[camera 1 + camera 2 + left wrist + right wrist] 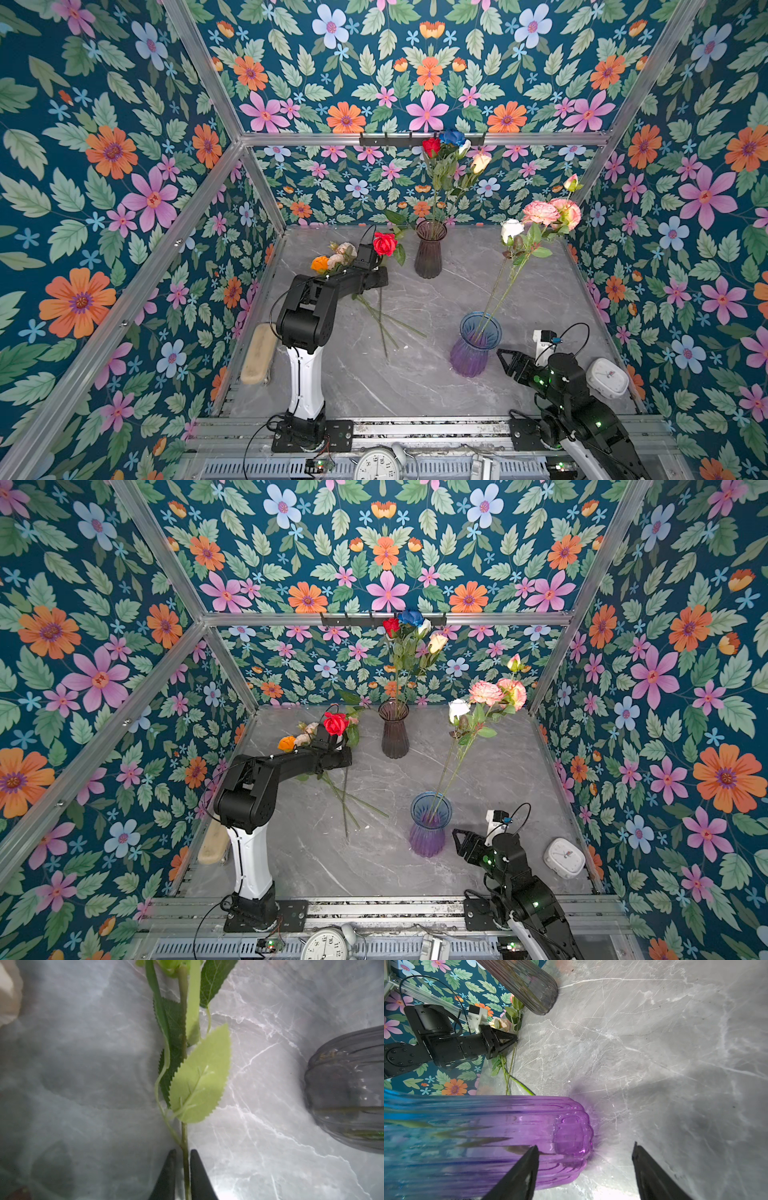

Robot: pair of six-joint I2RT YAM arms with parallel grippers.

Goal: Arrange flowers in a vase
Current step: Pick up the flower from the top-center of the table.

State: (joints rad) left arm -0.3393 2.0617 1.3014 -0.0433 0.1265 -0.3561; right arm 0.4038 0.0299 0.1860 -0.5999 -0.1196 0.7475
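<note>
the left hand (182, 1151) is low over the surface (270, 1105), its two fingers (199, 1172) standing close on either side of a leafy green stem (185, 1138). a sliver of gap shows on one side, so i cannot tell whether they press it. in a top view the red rose (384, 243) sits just past that hand, toward the dark vase (430, 253) and beside the other loose flowers (332, 259). the right hand (585, 1145) is spread wide and holds nothing, just beside the blue-purple vase (508, 1126).
</note>
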